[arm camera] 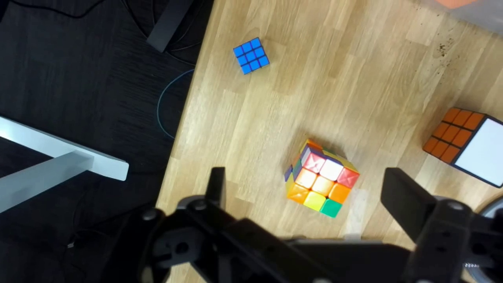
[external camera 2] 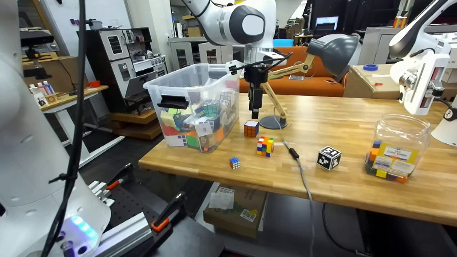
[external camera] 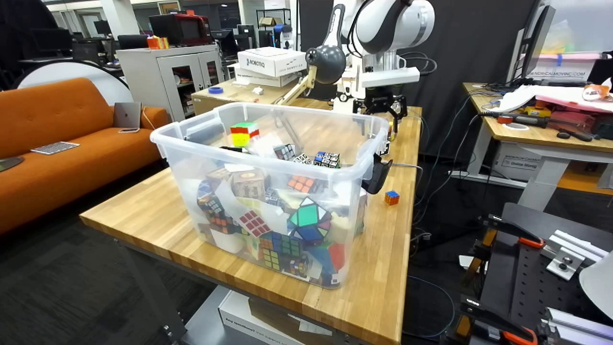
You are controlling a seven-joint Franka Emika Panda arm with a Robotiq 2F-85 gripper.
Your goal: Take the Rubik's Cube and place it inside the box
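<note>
The box is a see-through tub (external camera: 261, 160) full of cubes and paper; it also shows in an exterior view (external camera 2: 167, 84). A mixed-colour Rubik's Cube (external camera 2: 265, 146) lies on the table beside it and shows between my fingers in the wrist view (arm camera: 322, 181). A larger orange-sided cube with a white top (external camera 2: 251, 129) sits nearer the box, at the right in the wrist view (arm camera: 458, 135). A small blue-topped cube (arm camera: 251, 56) lies near the table edge, also in both exterior views (external camera: 391, 197) (external camera 2: 234, 163). My gripper (arm camera: 304, 173) is open, empty and above the table (external camera 2: 255, 115).
A desk lamp (external camera 2: 273, 122) stands right behind the gripper. A black-and-white marker cube (external camera 2: 329, 158), a grey cable with a switch (external camera 2: 294, 153) and a clear jar of colour cubes (external camera 2: 398, 153) are on the table. A second white arm (external camera 2: 425, 80) hangs at the far side.
</note>
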